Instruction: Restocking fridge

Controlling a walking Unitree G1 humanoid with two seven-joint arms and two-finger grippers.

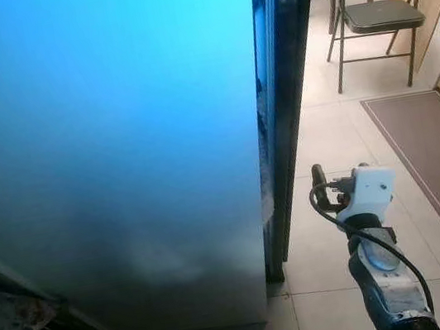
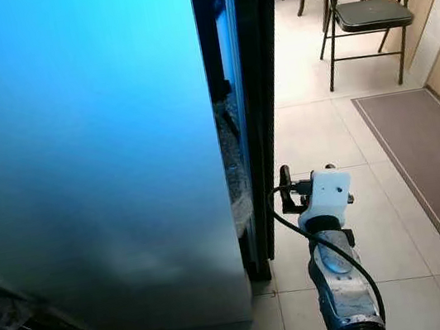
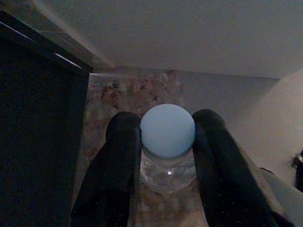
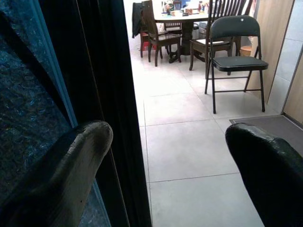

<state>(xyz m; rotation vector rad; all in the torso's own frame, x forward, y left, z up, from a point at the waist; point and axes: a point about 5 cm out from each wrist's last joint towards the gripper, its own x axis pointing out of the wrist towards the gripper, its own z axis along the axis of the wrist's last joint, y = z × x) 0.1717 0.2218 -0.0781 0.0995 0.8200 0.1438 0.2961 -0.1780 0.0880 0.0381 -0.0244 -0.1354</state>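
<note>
In the left wrist view my left gripper [image 3: 166,142] is shut on a clear bottle [image 3: 168,172] with a pale blue cap [image 3: 167,130], one black finger on each side of its neck. The bottle is held over a speckled stone-like surface [image 3: 130,94]. The fridge's big blue panel [image 1: 117,148] takes up the left of the eye views, and its dark door edge [image 1: 282,105] stands to the right of it. My right gripper [image 4: 170,161] is open and holds nothing. It is raised just right of that dark edge [image 4: 104,85], above the tiled floor.
A black folding chair [image 1: 376,14] stands at the back right on the tiled floor [image 1: 324,132]. A brown mat [image 1: 436,156] lies along the right, beside wooden wall panels. A dining table with chairs [image 4: 182,21] is farther back.
</note>
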